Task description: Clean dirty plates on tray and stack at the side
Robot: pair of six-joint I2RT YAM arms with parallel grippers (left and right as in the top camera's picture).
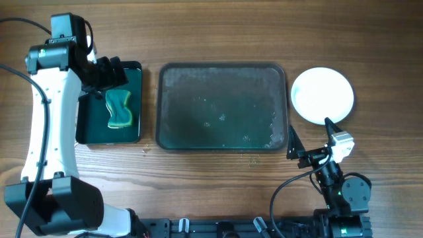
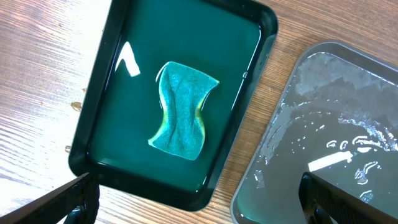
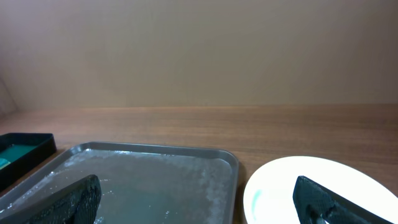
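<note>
- Plates (image 1: pixel 322 96) sit on the bare table (image 1: pixel 218 39) just off the right end of the tray (image 1: pixel 223 68), near its far corner. From above they read as one round white disc, so I cannot tell how many are stacked.
- No plate is on the tray; it holds only a film of water and patches of suds.
- I judge the plates stiff, fairly light and breakable if knocked or dropped. They are probably wet, so glazed and slick under my pads.
- The place to grip is the rim: one finger over the lip and one under it, at the near edge facing my right gripper (image 3: pixel 196 186). A pinch on the flat middle would give me nothing.
- A shallow rim leaves little room under it, so I expect the under-finger to have to slide along the wood first.
- The top plate looks plain white from overhead. In the right wrist view I see a faint teal mark near its left edge, and cannot say whether it is residue or a reflection.
- Right gripper is spread wide and empty, raised well above the table and pointing between tray and plates.
- Left gripper (image 2: pixel 196 180) is also wide and empty, hanging above the small tray (image 2: pixel 99 81), where the sponge (image 2: pixel 182 111) lies in shallow water.
</note>
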